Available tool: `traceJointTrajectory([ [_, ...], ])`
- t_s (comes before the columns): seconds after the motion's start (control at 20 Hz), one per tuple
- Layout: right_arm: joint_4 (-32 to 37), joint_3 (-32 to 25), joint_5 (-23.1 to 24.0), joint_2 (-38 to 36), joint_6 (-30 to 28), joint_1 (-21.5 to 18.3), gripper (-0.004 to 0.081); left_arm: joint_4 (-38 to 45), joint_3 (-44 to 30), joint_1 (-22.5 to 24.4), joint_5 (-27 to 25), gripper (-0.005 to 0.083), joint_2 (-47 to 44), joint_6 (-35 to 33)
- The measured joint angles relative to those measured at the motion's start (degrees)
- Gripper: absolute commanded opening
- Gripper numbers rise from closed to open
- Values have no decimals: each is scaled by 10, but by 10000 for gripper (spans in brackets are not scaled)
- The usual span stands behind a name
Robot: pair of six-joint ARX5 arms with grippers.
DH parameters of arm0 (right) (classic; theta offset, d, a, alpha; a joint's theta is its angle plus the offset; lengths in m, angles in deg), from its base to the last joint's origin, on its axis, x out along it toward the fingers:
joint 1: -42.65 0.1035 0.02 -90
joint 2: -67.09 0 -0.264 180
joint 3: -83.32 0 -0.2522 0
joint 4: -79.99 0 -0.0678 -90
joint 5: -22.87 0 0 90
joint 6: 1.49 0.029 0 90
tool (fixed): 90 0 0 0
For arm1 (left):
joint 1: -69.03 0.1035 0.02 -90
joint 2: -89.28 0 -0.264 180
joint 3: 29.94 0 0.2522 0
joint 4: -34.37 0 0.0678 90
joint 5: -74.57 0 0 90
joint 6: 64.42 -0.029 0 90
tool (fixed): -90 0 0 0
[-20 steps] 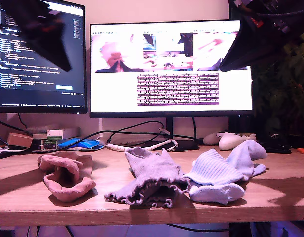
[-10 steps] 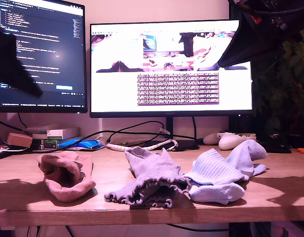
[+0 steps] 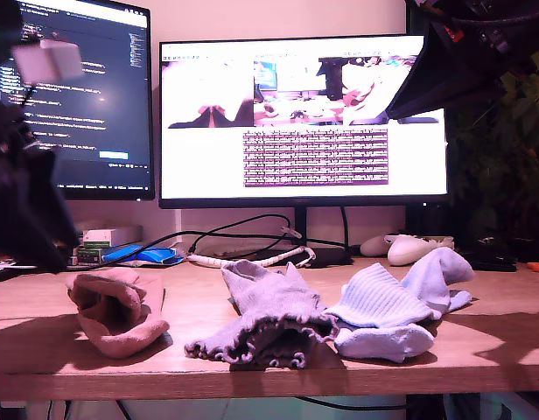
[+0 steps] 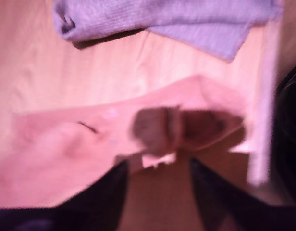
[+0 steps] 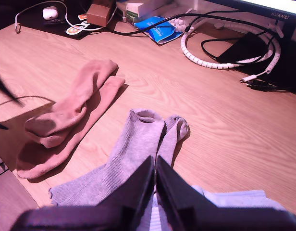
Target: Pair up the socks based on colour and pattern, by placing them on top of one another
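The desk (image 3: 479,350) carries three stacked sock pairs: salmon-pink socks (image 3: 116,311) at the exterior view's left, grey-lilac socks (image 3: 269,319) at centre, pale blue socks (image 3: 392,306) at the exterior view's right, touching the grey-lilac pair. My first gripper (image 4: 157,180) hangs above the salmon-pink socks, jaws spread, holding nothing. My second gripper (image 5: 155,180) is raised above the grey-lilac socks, jaws pressed together, empty.

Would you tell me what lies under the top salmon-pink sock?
A second salmon-pink sock lies under the top salmon-pink sock, offset and showing along one side. Its covered part is hidden.
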Motion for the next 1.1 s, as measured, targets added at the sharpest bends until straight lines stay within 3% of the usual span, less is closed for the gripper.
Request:
traceJointTrajectory([
  [0.4,0,0,0,0,0,0,-10,22,0,0,-1,417,49,-53],
  [0.5,0,0,0,0,0,0,-10,33,0,-1,-1,381,64,-59],
  [0.55,0,0,0,0,0,0,-10,36,0,-2,-1,268,68,-59],
  [0.65,0,0,0,0,0,0,-10,41,0,-11,-3,-39,71,-59],
  [1.1,-1,0,0,0,0,0,-10,62,4,-57,-34,-23,71,-25],
])
